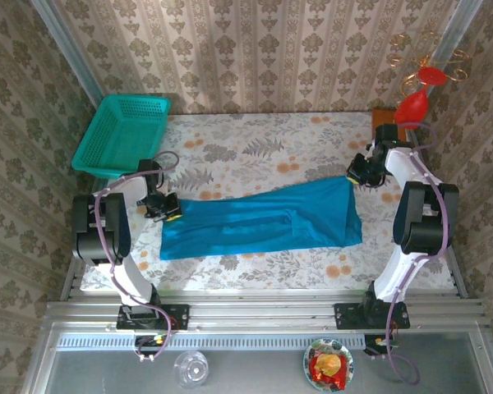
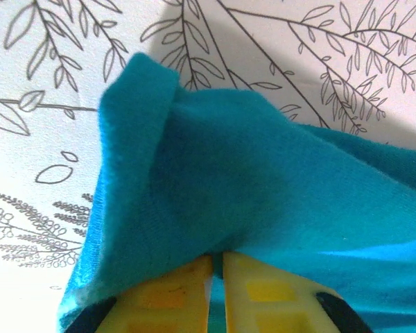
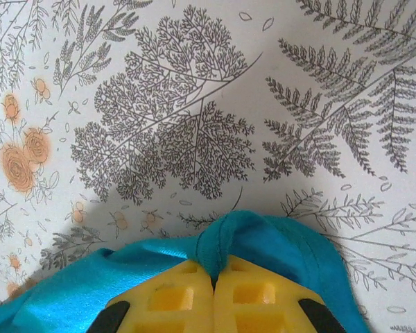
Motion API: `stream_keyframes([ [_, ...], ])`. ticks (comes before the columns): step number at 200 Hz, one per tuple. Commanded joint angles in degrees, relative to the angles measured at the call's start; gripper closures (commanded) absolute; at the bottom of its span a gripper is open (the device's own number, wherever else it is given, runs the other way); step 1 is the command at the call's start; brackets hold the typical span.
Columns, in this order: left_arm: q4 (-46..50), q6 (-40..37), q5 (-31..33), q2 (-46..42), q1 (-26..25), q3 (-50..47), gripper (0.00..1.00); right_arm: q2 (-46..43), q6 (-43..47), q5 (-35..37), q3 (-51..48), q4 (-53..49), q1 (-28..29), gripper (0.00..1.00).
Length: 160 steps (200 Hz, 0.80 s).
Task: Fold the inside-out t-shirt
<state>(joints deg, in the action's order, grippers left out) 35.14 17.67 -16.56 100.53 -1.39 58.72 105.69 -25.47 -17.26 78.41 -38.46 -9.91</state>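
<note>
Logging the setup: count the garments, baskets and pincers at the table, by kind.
blue t-shirt: 1
teal mesh basket: 1
pincers, left pincer and right pincer, each shut on the shirt: 2
Total: 4

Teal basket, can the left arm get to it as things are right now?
Probably yes for reach: the basket sits just beyond the left gripper with nothing between. But that gripper is shut on the t-shirt, so it must let go first.

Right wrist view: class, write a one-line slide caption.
Right pincer shut on a bunched edge of the blue t-shirt above the leaf-print tablecloth.
</note>
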Motion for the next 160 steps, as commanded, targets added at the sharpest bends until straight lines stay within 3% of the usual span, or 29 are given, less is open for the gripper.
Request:
stream_keyframes([
  [1,0.2,-1.3,1.8,-0.6,1.0,-1.3,0.82,3.5,-0.5,2.0,2.3,-1.5,-0.3,0.91],
  [13,0.6,-1.2,1.5,-1.2,0.9,-0.9,0.78,3.7,-0.3,4.1,3.1,-3.8,-0.3,0.73],
  [30,1.7,-1.1,1.3,-3.4,0.8,-0.4,0.74,0.2,-0.1,6.5,0.9,-4.2,-0.1,0.65],
  [67,5.1,-1.1,1.2,-8.5,-0.3,2.8,0.70,-9.2,-0.1,7.1,-5.4,-5.4,3.1,0.60],
  [105,8.3,-2.1,2.0,-8.3,-3.8,5.7,0.72,-14.5,-3.2,3.2,-13.4,-3.7,12.6,0.58],
  [133,7.0,-3.2,-0.9,-4.2,-6.6,6.3,0.80,-13.7,-6.8,-1.1,-16.9,0.4,20.7,0.57],
  [160,5.4,-3.9,-1.8,0.2,-7.2,5.6,0.84,-10.8,-9.3,-3.6,-20.6,5.5,22.7,0.57],
])
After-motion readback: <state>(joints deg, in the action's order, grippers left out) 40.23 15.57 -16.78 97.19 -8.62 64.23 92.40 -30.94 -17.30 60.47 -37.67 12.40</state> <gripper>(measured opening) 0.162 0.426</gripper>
